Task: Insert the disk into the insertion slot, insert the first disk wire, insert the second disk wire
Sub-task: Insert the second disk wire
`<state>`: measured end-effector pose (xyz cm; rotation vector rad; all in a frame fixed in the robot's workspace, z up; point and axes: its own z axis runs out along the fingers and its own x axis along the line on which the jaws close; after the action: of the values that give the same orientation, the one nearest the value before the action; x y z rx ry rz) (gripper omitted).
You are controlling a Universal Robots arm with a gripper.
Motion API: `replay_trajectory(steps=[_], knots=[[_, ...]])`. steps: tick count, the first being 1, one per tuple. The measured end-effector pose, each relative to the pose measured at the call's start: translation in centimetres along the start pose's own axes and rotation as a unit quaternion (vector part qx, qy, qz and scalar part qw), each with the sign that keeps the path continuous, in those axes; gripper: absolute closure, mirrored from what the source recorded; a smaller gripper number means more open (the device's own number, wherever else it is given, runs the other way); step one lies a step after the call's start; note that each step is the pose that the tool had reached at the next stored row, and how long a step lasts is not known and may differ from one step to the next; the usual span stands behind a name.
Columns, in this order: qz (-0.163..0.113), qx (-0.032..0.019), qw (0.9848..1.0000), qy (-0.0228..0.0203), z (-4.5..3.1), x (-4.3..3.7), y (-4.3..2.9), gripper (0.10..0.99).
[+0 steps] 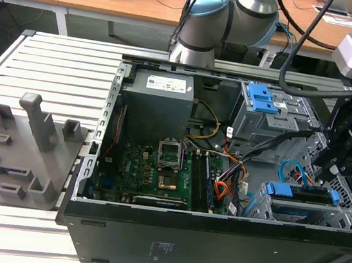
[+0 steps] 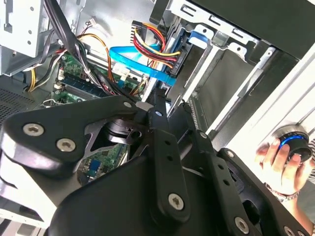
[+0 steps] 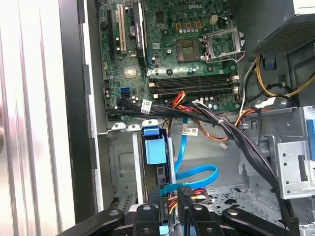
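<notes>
Now the tool [image 2: 158, 105], fingers part open at the blue wire [image 2: 140, 61] plug by the disk [image 3: 154, 150]; press squarely, avoid skewing.

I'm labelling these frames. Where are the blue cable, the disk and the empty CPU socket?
blue cable [image 3: 199, 173]: first wrist view, on its looped stretch.
disk [image 3: 154, 150]: first wrist view, on the blue carrier's handle.
CPU socket [image 3: 223, 43]: first wrist view, on its metal frame.

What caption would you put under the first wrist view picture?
Gripper at the disk seated in the insertion slot, light-blue second disk wire looping beside it.
</notes>
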<state>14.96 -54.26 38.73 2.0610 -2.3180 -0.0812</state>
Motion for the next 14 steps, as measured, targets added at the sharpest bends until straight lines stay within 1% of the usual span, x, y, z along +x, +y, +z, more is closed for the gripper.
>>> replay_trajectory(steps=[1, 2, 8, 9, 10, 11, 14], knots=[[0.0, 0.0, 1.0, 0.0001, -0.47, 0.0, 0.03, 0.788], [0.0, 0.0, 1.0, 0.0001, -0.72, 0.0, 0.05, 0.788], [0.0, 0.0, 1.0, 0.0001, -0.81, 0.0, 0.05, 0.788], [0.0, 0.0, 1.0, 0.0001, -0.81, 0.0, 0.05, 0.8], [0.0, 0.0, 1.0, 0.0001, -0.81, -0.01, 0.05, 0.933], [0.0, 0.0, 1.0, 0.0001, -0.81, -0.01, 0.05, 0.98], [0.0, 0.0, 1.0, 0.0001, -0.81, -0.01, 0.05, 0.98]])
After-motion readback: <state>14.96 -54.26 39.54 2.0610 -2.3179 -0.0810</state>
